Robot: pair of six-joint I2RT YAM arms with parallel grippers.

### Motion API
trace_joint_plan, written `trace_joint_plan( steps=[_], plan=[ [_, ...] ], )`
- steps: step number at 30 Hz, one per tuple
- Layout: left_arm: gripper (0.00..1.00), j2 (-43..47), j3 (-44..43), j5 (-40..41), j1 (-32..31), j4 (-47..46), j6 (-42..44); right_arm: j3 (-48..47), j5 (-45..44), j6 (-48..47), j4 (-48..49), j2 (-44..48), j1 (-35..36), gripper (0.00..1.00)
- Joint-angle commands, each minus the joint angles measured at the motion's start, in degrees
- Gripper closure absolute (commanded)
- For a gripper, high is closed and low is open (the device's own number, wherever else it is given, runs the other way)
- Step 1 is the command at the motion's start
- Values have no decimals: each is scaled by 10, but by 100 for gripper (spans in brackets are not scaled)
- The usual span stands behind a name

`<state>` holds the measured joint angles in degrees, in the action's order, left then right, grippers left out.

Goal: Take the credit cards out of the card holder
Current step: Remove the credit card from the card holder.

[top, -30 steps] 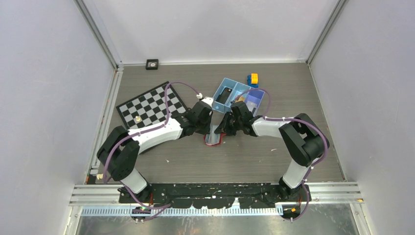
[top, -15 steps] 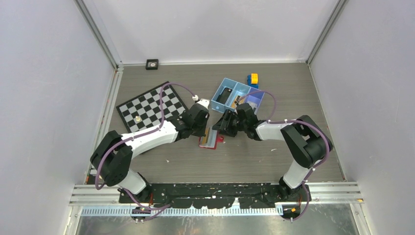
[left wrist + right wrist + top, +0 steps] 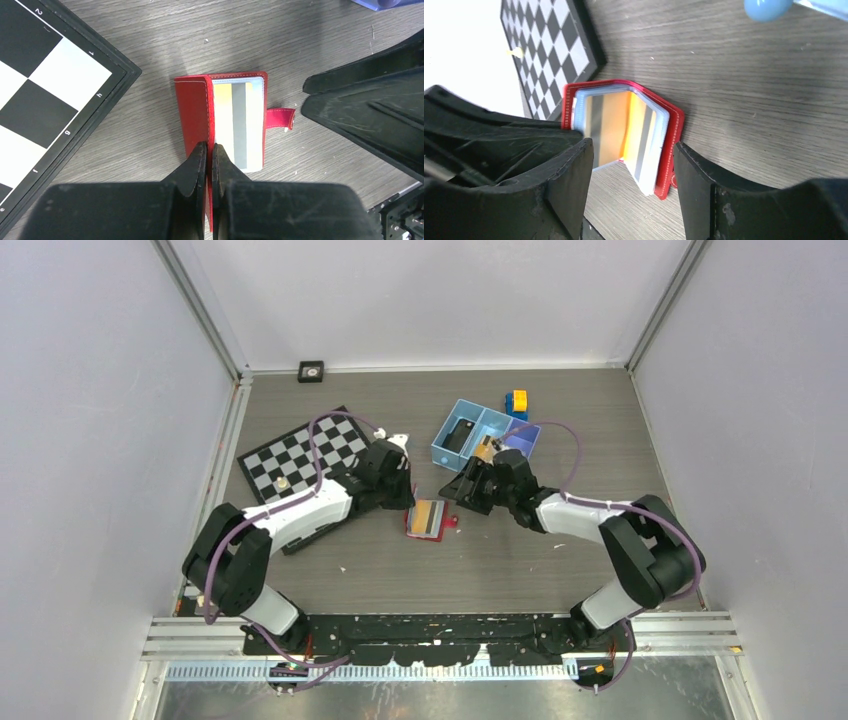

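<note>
**Position.** The wallet [image 3: 428, 519] lies open on the table [image 3: 520, 560], between the two arms. The cards [image 3: 237, 125] sit inside it and none is out yet.

**Tools.** The left gripper [image 3: 210, 152] has its fingers together with the edge of the wallet's red cover between them. Its tips are at the free edge of the raised red cover (whether they press down cannot be told). The right gripper [image 3: 633, 150] has its fingers well apart and holds nothing.

**Governing relation.**
- The cards' long sides run in line with the left gripper's reach, roughly away from the bases.
- The wallet lies just left of the right gripper, with the tab [image 3: 279, 117] pointing toward it.
- In the right wrist view the leaves stand in a shallow V, with card edges exposed.

Judgement: the right arm is better placed to pinch a card, and the left to steady the wallet.

**Surroundings.** The chessboard [image 3: 300, 455] lies to the left. The tray [image 3: 437, 447] is just beyond the right gripper, and a block [image 3: 517, 400] is farther back. Nothing stands between the right gripper and the wallet. The grippers are close together, so a clash is the risk.
</note>
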<state>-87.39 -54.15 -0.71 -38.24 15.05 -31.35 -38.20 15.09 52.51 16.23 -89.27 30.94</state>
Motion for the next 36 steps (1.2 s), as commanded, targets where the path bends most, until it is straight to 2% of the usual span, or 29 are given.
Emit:
trace_joint_plan(
  steps=[1, 4, 6, 10, 14, 20, 21, 23, 25, 26, 28, 32, 34, 36],
  plan=[
    [100, -10, 16, -49, 17, -31, -18, -14, -13, -22, -2, 23, 6, 37],
    [100, -11, 21, -65, 29, -37, -24, -29, 7, -24, -1, 3, 19, 45],
    [100, -13, 26, -81, 40, -44, -28, -38, 38, -19, 16, -16, 30, 53],
    [100, -13, 37, -107, 60, -57, -36, -49, 82, -3, 68, -58, 42, 81],
    [100, -9, 44, -111, 71, -59, -36, -62, 103, 13, 99, -103, 43, 92],
    [100, -6, 50, -116, 84, -56, -36, -87, 107, 21, 119, -157, 50, 93],
    [96, -6, 52, -119, 87, -56, -36, -90, 108, 23, 125, -162, 52, 94],
    [81, -1, 59, -132, 93, -62, -36, -93, 104, 23, 125, -166, 55, 94],
    [59, 5, 70, -146, 96, -73, -39, -96, 101, 20, 118, -168, 55, 94],
    [53, 7, 73, -152, 97, -78, -40, -97, 100, 19, 116, -170, 55, 94],
    [47, 9, 77, -168, 98, -89, -40, -97, 95, 16, 109, -171, 55, 94],
    [47, -12, 72, -202, 98, -102, -44, -98, 92, 16, 105, -176, 55, 94],
    [56, -26, 66, -208, 100, -99, -44, -98, 93, 16, 105, -176, 55, 94],
    [70, -32, 63, -210, 103, -98, -45, -96, 93, 17, 105, -172, 55, 94]
  ],
)
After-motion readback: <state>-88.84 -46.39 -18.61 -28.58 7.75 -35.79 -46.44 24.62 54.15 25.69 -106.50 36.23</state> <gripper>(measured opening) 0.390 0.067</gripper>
